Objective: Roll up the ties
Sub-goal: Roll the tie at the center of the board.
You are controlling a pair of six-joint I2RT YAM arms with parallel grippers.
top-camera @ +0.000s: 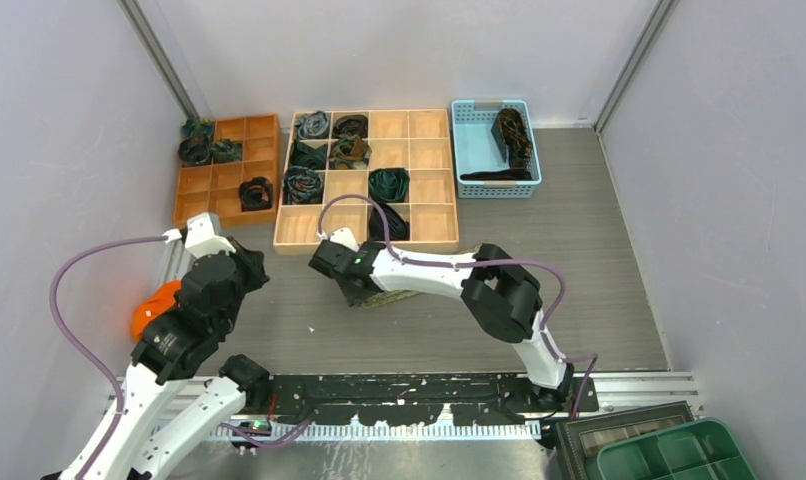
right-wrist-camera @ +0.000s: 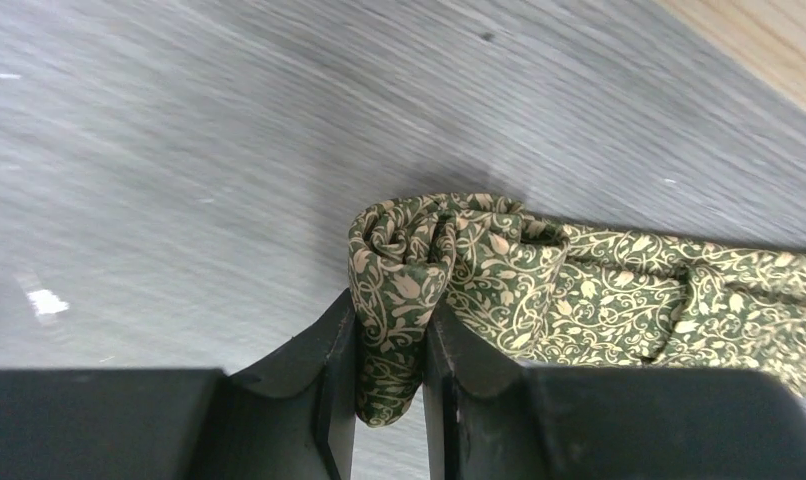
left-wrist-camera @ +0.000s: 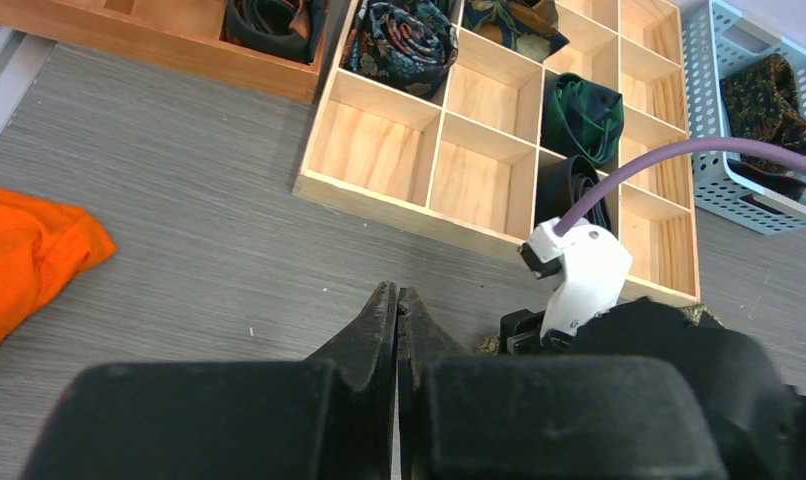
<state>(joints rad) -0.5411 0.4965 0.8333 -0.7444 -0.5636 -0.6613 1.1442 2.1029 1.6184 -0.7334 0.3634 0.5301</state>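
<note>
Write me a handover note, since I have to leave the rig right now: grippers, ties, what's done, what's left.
Right gripper: shut on the curled end of the olive-gold tie; the rest of it lies along the table.
Left gripper: shut, empty, above the table.
Done: rolled ties sit in the light wooden tray and the orange tray.
Left: finish rolling the olive-gold tie, then probably store it. More ties, apparently unrolled, lie in the blue basket.

One overhead, two wrist close-ups
</note>
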